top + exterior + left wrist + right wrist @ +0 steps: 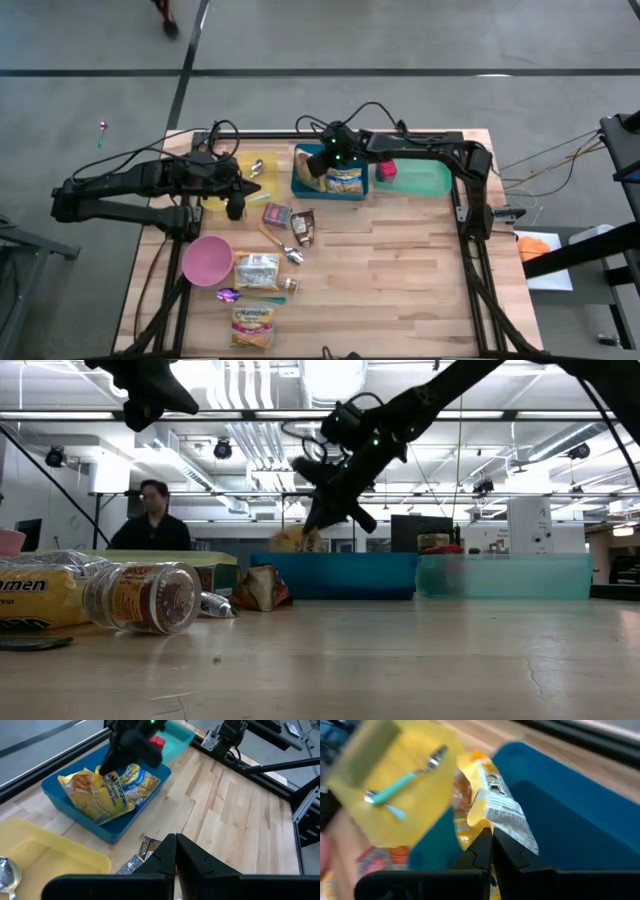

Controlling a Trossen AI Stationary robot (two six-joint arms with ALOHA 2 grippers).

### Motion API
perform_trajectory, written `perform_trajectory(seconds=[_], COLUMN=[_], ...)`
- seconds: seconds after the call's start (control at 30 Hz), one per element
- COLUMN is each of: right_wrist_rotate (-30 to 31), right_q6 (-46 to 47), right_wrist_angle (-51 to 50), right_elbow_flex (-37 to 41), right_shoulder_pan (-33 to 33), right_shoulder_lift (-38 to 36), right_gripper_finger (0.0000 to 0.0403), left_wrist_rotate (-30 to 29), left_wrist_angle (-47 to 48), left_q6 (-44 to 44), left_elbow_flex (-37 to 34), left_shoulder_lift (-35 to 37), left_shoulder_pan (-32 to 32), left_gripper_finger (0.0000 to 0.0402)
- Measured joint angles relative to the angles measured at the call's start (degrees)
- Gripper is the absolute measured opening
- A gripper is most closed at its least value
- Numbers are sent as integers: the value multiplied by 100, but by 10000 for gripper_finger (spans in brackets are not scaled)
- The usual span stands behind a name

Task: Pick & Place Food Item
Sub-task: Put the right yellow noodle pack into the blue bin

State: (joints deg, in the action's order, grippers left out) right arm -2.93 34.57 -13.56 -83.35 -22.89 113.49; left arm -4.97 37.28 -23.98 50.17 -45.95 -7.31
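A blue bin (305, 186) stands at the table's far middle with a yellow noodle packet (347, 181) lying in it. My right gripper (489, 836) is over the bin's left part, shut on a second yellow noodle packet (487, 795), which also shows in the left wrist view (87, 792). My left gripper (175, 839) waits shut above the table's left side, near the yellow bin (255, 170), holding nothing. My right gripper pinches an edge of the yellow packet (481, 826) between its two fingertips. The fingers slant down from the table's right and far side. The packet reaches away from the fingertips into the blue bin; whether it rests on the bin's floor I cannot tell.
A teal bin (428, 180) with a red item (386, 171) stands right of the blue one. A spoon (402, 782) lies in the yellow bin. Snack wrappers (303, 227), a pink bowl (206, 260) and more packets (252, 326) lie on the near left. A person (152, 520) is beyond the table.
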Motion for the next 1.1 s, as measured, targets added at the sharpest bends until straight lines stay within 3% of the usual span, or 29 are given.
perform_trajectory(seconds=[0.33,0.7,0.83,1.1], right_wrist_rotate=[737,803,421,441], right_q6=[-383,-993,-1200,-1117], right_wrist_angle=[-528,-1041,-1071,-1069], right_elbow_flex=[2,-140,-140,-129], right_shoulder_pan=[-5,-38,-44,-49], right_shoulder_lift=[-37,-147,-124,-124], right_gripper_finger=[8,16,61,189], left_wrist_rotate=[0,0,0,0], left_wrist_angle=[37,30,30,22], left_q6=[-27,-45,-47,-208], left_elbow_flex=[1,0,0,-229], left_shoulder_lift=[0,0,0,0], left_shoulder_pan=[2,2,2,2], left_gripper_finger=[17,17,17,17])
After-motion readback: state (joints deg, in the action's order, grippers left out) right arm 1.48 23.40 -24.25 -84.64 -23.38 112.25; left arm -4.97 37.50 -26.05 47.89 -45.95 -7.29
